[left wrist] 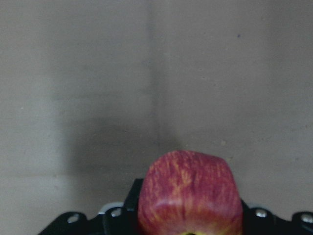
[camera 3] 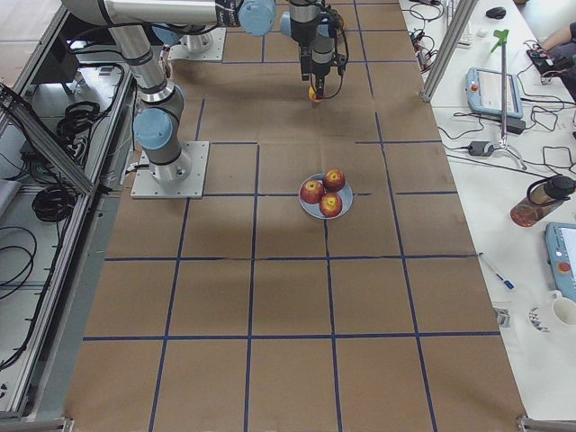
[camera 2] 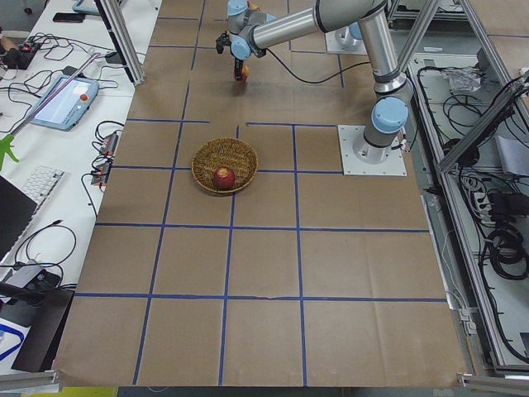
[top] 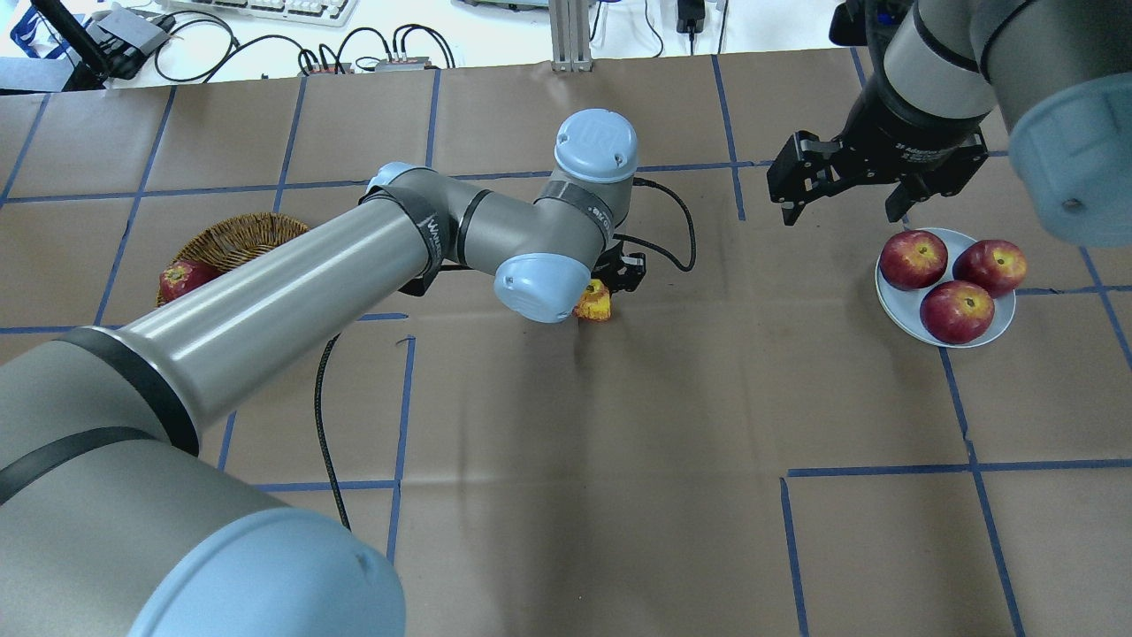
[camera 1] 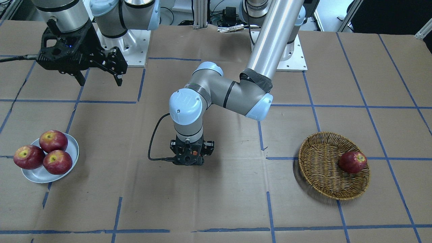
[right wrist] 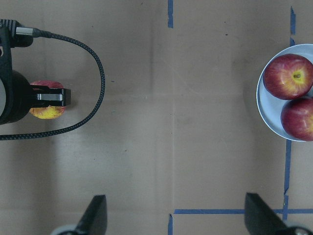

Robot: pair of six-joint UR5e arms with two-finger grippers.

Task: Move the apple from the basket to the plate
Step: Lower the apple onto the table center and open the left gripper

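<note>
From where I stand, the left claw [camera 1: 191,156] is clamped on a round pinkish-red apple with yellow streaks [left wrist: 188,192], a black finger on either side of it. It holds the fruit low over the brown paper-covered bench [camera 1: 219,202], about midway between the two dishes. Whether the apple's underside touches the paper I cannot tell. A black braided cable [right wrist: 102,85] loops off the wrist beside it.

Further out, the right claw [top: 840,212] hangs raised above the bench with its fingers spread wide and nothing between them. It is near the round, glossy pale grey plate [camera 1: 36,176] but not over it. Well apart, on the other side of the left claw, sits the round golden-brown woven wicker basket [camera 1: 319,158].

I judge the job roughly half done: the apple is out of the basket and partway across, but not yet on the plate. What is left is the second half of the crossing, perhaps by a pass to the open right claw. After that comes a set-down on a plate that is crowded, with little bare space.

Counting, there are five apples in all: one in the left claw, one deep-red apple [camera 1: 352,162] lying in the basket, and three deep-red apples [camera 1: 53,141] on the plate. There is one basket, one plate, two arms and two claws
</note>
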